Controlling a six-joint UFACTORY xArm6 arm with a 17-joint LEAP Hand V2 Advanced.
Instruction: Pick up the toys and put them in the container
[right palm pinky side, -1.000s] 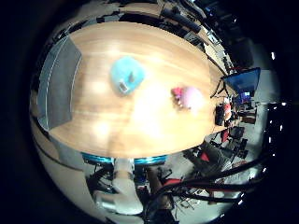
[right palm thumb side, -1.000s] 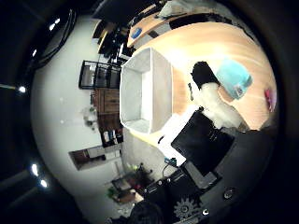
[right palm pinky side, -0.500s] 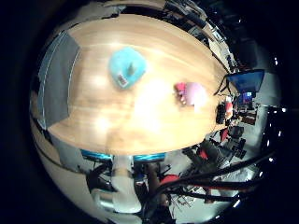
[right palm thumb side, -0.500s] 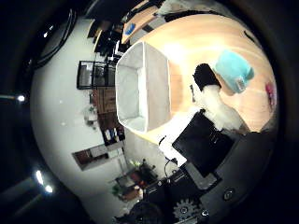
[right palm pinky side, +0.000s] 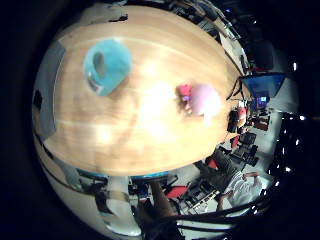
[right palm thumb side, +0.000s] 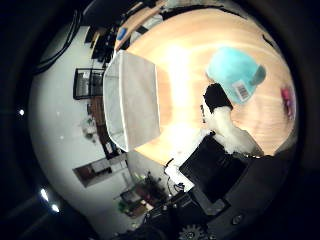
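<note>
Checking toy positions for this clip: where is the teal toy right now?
The teal toy lies on the wooden table, between the white container and the pink toy, close below the hand.

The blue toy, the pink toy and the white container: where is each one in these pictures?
blue toy (right palm pinky side: 106, 66), little finger side palm view, on its rounded body.
pink toy (right palm pinky side: 204, 99), little finger side palm view, on its pale round part.
white container (right palm thumb side: 134, 100), thumb side palm view, on its inner floor.

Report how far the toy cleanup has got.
Nothing is done yet: the white container looks empty. The teal toy and pink toy both lie on the wooden table. The hand holds nothing; a finger reaches toward the teal toy. Both toys remain.
</note>
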